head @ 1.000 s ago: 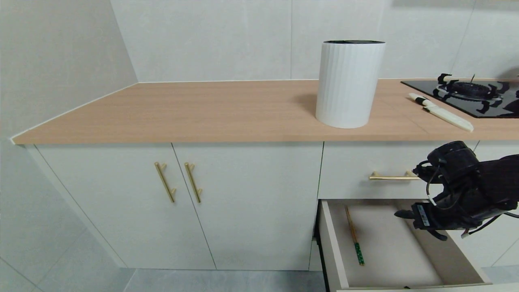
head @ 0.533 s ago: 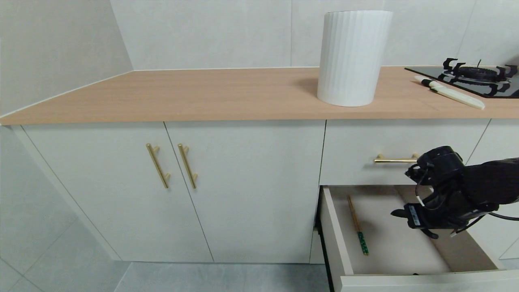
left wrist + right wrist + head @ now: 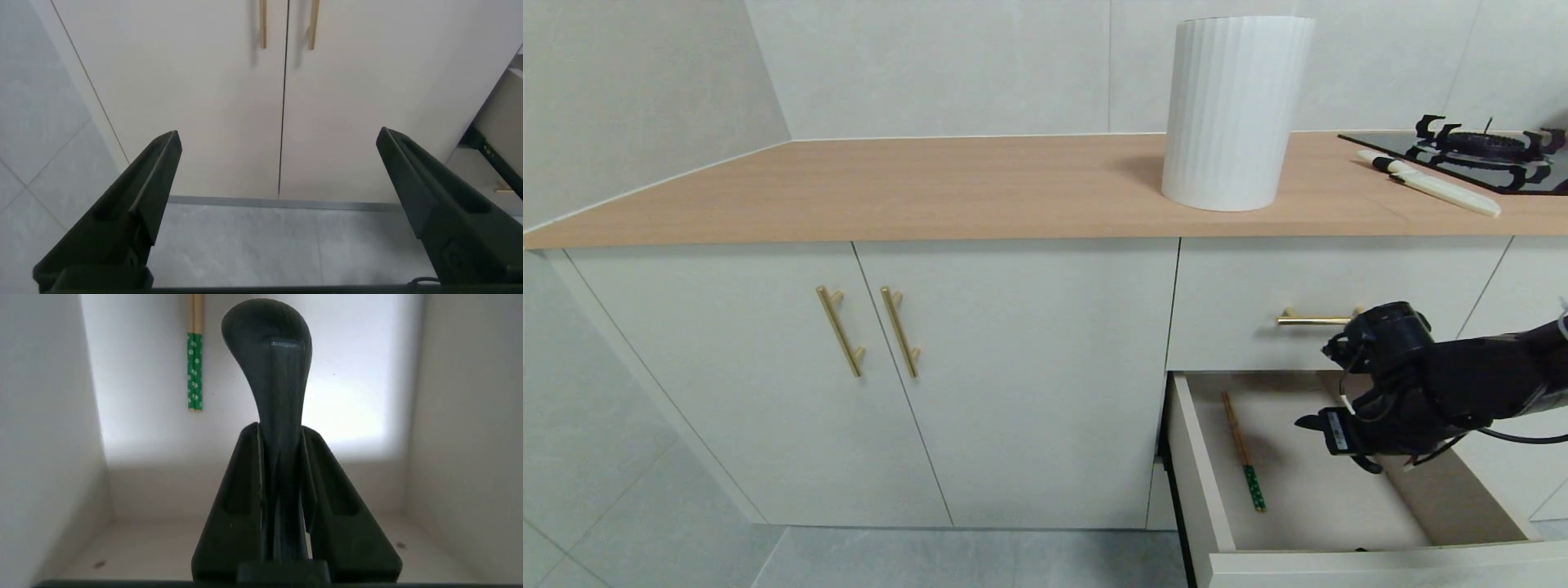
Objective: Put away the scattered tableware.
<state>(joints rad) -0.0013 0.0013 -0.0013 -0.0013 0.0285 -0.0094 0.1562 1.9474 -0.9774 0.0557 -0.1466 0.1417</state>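
The right arm (image 3: 1470, 388) reaches over the open pale wooden drawer (image 3: 1197, 469).
Forearm level, right jaws pinching a dark grey round-tipped utensil (image 3: 267, 351) above the drawer; left jaws spread, beside the drawer.

Matt wood-grain countertop (image 3: 931, 188), shiny brass-coloured handles (image 3: 840, 331), ribbed white canister (image 3: 1235, 114), glossy black hob (image 3: 1531, 173), wooden chopstick (image 3: 1242, 452), matt black spoon (image 3: 270, 359).

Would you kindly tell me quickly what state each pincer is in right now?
Left pincer: open, empty.
Right pincer: closed on a black utensil.
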